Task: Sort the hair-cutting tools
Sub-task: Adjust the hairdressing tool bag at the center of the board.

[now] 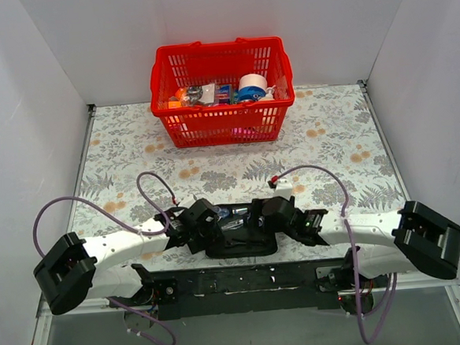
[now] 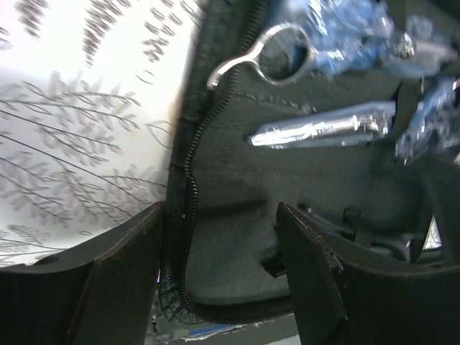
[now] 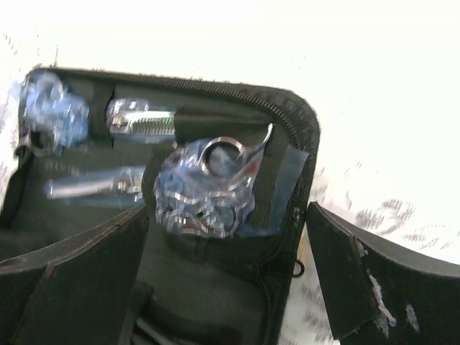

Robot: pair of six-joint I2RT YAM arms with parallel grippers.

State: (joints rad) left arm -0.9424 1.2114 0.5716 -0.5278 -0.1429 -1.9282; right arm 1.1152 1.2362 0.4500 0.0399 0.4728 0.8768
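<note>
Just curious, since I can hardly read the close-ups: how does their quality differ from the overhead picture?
Top external: even light, sharp, red plastic basket crisp. Left wrist: leaf-print tablecloth smeared by blur, black fabric pouch dim. Right wrist: the tablecloth glares to white, silver metal scissors with pale blue wrap soft.

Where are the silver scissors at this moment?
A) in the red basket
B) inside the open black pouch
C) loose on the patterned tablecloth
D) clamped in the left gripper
B: the scissors lie inside the zippered rim of the open black pouch, in plastic wrap.
</note>
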